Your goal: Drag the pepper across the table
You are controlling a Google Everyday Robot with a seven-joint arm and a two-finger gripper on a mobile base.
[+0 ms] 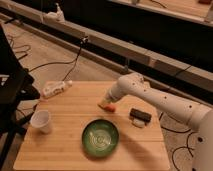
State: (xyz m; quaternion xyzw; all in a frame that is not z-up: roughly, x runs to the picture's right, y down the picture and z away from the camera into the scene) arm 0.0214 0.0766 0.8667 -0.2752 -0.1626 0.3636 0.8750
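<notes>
The pepper (111, 107) is a small orange-red piece lying on the light wooden table (65, 112), just behind the green bowl. My gripper (105, 103) reaches down from the right on a white arm, and its tip hovers above the pepper's left end. Part of the pepper is hidden by the gripper.
A green bowl (100, 138) sits at the front middle. A black-and-white rectangular block (139, 117) lies to the right. A white cup (41, 121) stands at the left. A white bottle lies at the back left corner, with cables on the floor.
</notes>
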